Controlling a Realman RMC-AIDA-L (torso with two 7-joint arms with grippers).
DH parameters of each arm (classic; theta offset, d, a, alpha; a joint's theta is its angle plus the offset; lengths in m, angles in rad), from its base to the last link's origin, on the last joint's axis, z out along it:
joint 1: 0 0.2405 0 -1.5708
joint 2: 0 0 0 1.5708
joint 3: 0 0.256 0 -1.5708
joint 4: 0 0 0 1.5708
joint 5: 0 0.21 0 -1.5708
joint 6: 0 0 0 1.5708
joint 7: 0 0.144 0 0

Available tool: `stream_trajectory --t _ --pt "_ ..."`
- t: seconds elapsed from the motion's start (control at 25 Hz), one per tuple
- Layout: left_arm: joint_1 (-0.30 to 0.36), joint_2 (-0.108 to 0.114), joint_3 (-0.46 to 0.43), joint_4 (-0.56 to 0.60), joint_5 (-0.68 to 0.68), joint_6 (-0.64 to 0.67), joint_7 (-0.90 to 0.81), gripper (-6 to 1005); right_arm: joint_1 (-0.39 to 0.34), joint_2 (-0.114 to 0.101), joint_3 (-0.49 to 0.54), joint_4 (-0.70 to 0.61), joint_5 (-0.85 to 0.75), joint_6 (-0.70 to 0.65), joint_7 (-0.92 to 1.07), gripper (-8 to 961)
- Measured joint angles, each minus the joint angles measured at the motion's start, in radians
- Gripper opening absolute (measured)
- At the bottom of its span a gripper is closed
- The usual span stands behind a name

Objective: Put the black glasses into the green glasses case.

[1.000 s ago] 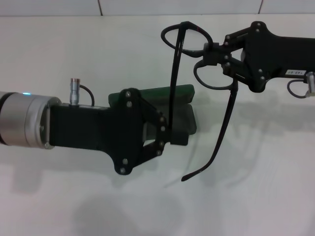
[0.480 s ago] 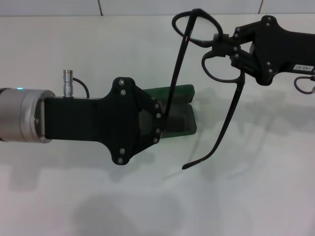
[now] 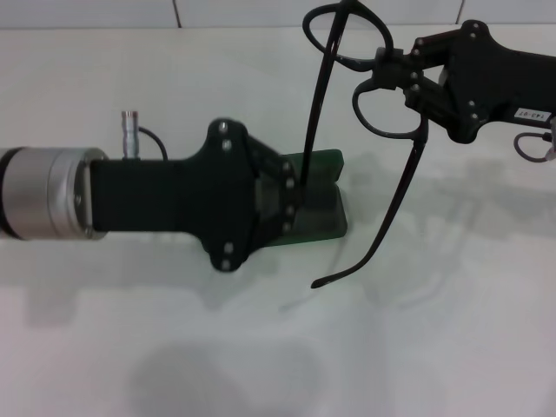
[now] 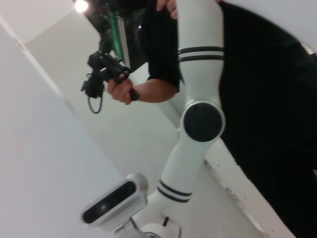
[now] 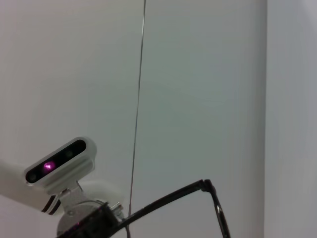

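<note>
The black glasses (image 3: 407, 178) hang in the air at the back right, lenses up and both temple arms unfolded and pointing down. My right gripper (image 3: 393, 76) is shut on their frame near the bridge. One temple tip ends at my left gripper's fingers, high above the open green glasses case (image 3: 323, 204), which lies on the white table. The other temple hangs free to the case's right. My left gripper (image 3: 291, 198) comes in from the left and is shut, its jaws over the case's left part, hiding most of it. A temple arm (image 5: 168, 201) also crosses the right wrist view.
The white table (image 3: 434, 347) spreads bare in front and to the right. A tiled wall edge runs along the back. The left wrist view looks away from the table at a white robot arm (image 4: 200, 119) and a person's hand.
My left gripper has moved right and farther over the case. The right gripper has barely moved, and the glasses hang nearly where they were.
</note>
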Motion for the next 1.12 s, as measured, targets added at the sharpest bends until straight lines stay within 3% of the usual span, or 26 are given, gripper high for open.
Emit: stream_trajectory --t 0.28,1.12 --pt "-0.004 -0.001 0.006 -0.027 -0.068 -0.059 -0.043 12 -0.013 0.005 0.004 0.000 0.023 0.003 0.000 57" --pt "-0.001 0.002 0.002 -0.120 -0.183 -0.077 -0.090 15 -0.042 0.017 -0.001 -0.005 0.044 0.062 -0.021 57"
